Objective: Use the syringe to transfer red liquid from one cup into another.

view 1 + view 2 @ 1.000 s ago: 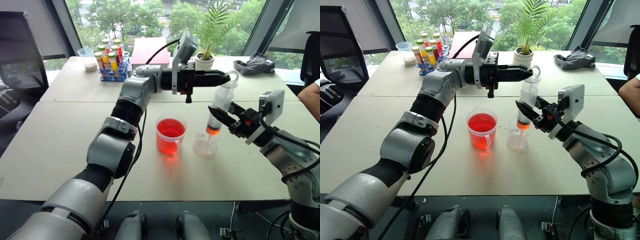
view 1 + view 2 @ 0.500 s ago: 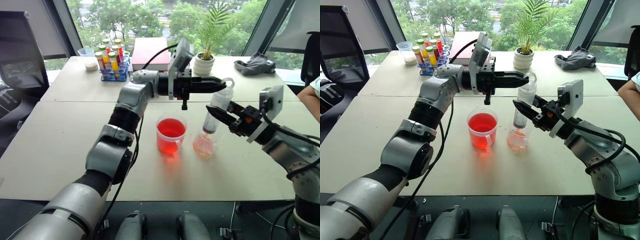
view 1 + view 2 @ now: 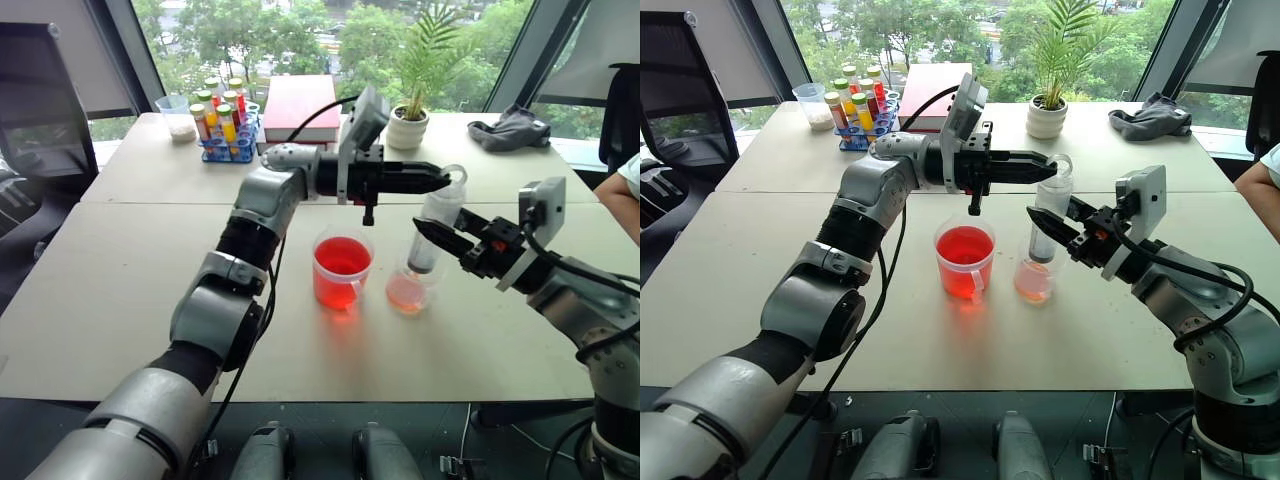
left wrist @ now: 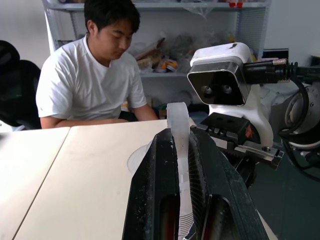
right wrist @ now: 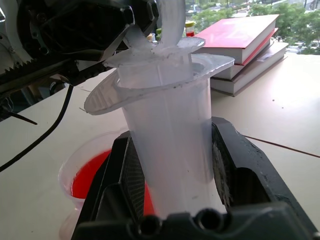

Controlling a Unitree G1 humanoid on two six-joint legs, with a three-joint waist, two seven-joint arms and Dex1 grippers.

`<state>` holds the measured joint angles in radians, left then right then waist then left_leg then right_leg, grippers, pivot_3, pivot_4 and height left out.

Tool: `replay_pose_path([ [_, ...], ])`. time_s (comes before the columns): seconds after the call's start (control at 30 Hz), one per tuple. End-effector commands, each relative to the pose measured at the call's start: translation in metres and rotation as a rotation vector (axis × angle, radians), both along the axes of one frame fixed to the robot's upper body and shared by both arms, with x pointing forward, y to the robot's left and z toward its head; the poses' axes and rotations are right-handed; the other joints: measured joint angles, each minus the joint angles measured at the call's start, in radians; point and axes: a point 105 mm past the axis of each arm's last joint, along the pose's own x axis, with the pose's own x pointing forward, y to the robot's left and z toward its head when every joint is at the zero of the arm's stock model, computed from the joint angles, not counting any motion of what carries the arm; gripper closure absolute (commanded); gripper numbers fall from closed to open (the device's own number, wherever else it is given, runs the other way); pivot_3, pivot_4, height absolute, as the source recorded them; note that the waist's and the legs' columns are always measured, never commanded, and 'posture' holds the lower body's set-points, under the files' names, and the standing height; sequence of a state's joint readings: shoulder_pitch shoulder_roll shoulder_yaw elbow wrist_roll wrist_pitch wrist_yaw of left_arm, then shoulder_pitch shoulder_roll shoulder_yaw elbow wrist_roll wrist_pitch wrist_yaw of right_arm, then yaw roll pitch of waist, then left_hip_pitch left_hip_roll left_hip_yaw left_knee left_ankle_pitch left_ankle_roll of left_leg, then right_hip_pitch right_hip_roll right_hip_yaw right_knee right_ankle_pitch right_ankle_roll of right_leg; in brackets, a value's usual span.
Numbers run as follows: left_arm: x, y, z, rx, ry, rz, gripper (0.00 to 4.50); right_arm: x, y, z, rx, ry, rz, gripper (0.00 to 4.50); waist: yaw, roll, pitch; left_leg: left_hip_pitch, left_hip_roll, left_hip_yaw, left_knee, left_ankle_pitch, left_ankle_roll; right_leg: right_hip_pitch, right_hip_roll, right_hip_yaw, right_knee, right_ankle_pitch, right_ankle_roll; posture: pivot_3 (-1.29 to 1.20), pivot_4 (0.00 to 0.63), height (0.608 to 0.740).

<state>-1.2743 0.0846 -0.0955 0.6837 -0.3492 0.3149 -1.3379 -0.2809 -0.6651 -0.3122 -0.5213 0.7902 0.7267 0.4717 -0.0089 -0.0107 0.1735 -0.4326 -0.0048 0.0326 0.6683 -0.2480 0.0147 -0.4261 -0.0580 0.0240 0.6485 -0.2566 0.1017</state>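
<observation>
- syringe [image 3: 432, 232] stands tip-down in the clear cup [image 3: 408, 290], plunger pushed in, pinkish liquid [image 3: 406, 293] pooled in the cup
- right gripper [image 3: 432, 238] clamped on the syringe barrel
- left gripper [image 3: 436, 180] pinching the plunger ring [image 3: 455, 172], fingers nearly together
- red cup [image 3: 341, 270] sits just beside the clear cup, toward the robot's left

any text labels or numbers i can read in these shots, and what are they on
No text reads clearly anywhere.
The syringe has graduation marks on the strip between the left gripper fingers; no numbers are legible.
The red book: no title legible on its cover.
Tubes in the blue rack: labels too small to read.
</observation>
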Motion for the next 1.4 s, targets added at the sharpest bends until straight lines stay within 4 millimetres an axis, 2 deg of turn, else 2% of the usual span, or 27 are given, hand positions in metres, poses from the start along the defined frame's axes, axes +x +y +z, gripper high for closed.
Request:
replay_pose_path([
  [0.03,0.005,0.008,-0.002,0.040,0.009,0.026,2.78,-0.005,-0.016,0.030,0.025,-0.164,-0.051,3.03,-0.001,0.000,0.000,0.000,0.000,0.000,0.000,0.000,0.000,0.000,0.000,0.000,0.000,0.000,0.000,0.00,0.150,0.740],
  [0.2,0.010,0.031,0.016,0.005,-0.023,0.077,0.25,-0.001,-0.010,0.017,0.020,-0.141,-0.039,3.03,-0.004,0.000,0.000,0.000,0.001,0.000,0.000,0.000,0.000,0.000,0.001,0.000,0.000,0.000,0.000,0.00,0.150,0.740],
  [0.23,0.011,0.036,0.018,0.000,-0.030,0.091,0.05,0.000,-0.009,0.016,0.019,-0.140,-0.039,3.03,-0.005,0.000,0.000,0.000,0.001,0.000,0.000,0.000,0.000,0.000,0.001,0.000,0.001,0.000,0.000,0.00,0.150,0.740],
  [0.4,0.013,0.063,0.020,0.000,-0.039,0.143,0.05,0.005,-0.004,0.021,0.032,-0.138,-0.036,3.03,-0.003,0.000,0.000,0.000,0.001,0.000,0.000,0.000,0.000,0.000,0.001,0.000,0.001,0.000,0.000,0.00,0.150,0.740],
  [0.47,0.012,0.077,0.014,0.017,-0.026,0.171,0.05,0.009,-0.007,0.035,0.057,-0.145,-0.058,3.03,-0.003,0.000,0.000,0.000,0.001,0.000,0.000,0.000,0.000,0.000,0.000,0.000,0.001,0.000,0.000,0.00,0.150,0.740],
  [0.6,0.008,0.095,0.001,0.044,0.008,0.217,0.05,0.023,-0.032,0.082,0.183,-0.117,-0.173,3.03,-0.004,0.000,0.000,0.001,0.001,0.000,0.000,0.000,0.000,0.000,-0.001,0.000,0.002,0.000,0.000,0.00,0.150,0.740],
  [0.7,0.006,0.102,-0.010,0.054,0.027,0.257,0.05,0.035,-0.057,0.094,0.162,0.055,-0.274,3.03,0.006,0.000,0.000,0.001,0.001,-0.001,0.000,0.000,0.000,0.000,-0.003,-0.001,0.002,0.000,0.000,0.00,0.150,0.740],
  [0.77,0.004,0.103,-0.015,0.055,0.033,0.267,0.05,0.041,-0.073,0.087,0.107,0.205,-0.348,3.03,0.015,0.000,0.000,0.001,0.000,0.000,0.000,0.000,0.000,0.000,-0.005,-0.001,0.000,0.000,0.000,0.00,0.150,0.740],
  [0.87,0.001,0.103,-0.018,0.046,0.044,0.278,0.05,0.049,-0.086,0.069,0.053,0.405,-0.396,3.03,0.018,0.000,0.000,0.001,0.000,0.001,-0.001,0.000,0.000,0.000,-0.006,0.000,-0.001,0.000,-0.001,0.00,0.150,0.740],
  [1.0,0.000,0.105,-0.022,0.037,0.049,0.308,0.05,0.054,-0.099,0.010,-0.094,0.756,-0.471,3.03,0.013,0.000,0.000,0.001,0.000,0.002,-0.001,0.000,0.000,0.000,-0.006,0.001,-0.001,0.000,-0.001,0.00,0.150,0.740],
  [1.2,-0.004,0.113,-0.027,0.048,0.059,0.346,0.05,0.058,-0.114,-0.045,-0.184,0.986,-0.503,3.03,0.009,0.001,0.000,0.001,0.000,0.003,-0.002,0.000,0.000,-0.001,-0.004,0.001,-0.001,0.000,-0.001,0.00,0.150,0.740],
  [1.37,-0.009,0.117,-0.029,0.053,0.070,0.362,0.05,0.064,-0.116,-0.068,-0.234,1.051,-0.474,3.03,-0.003,0.001,0.000,0.001,0.000,0.004,-0.001,0.000,0.000,-0.001,-0.004,0.001,-0.001,0.000,-0.001,0.00,0.150,0.740],
  [1.4,-0.010,0.118,-0.030,0.058,0.073,0.364,0.01,0.066,-0.117,-0.073,-0.238,1.057,-0.475,2.55,-0.004,0.001,0.000,0.001,0.000,0.004,-0.001,0.000,0.000,-0.001,-0.004,0.001,-0.001,0.000,-0.001,0.00,0.150,0.740],
])
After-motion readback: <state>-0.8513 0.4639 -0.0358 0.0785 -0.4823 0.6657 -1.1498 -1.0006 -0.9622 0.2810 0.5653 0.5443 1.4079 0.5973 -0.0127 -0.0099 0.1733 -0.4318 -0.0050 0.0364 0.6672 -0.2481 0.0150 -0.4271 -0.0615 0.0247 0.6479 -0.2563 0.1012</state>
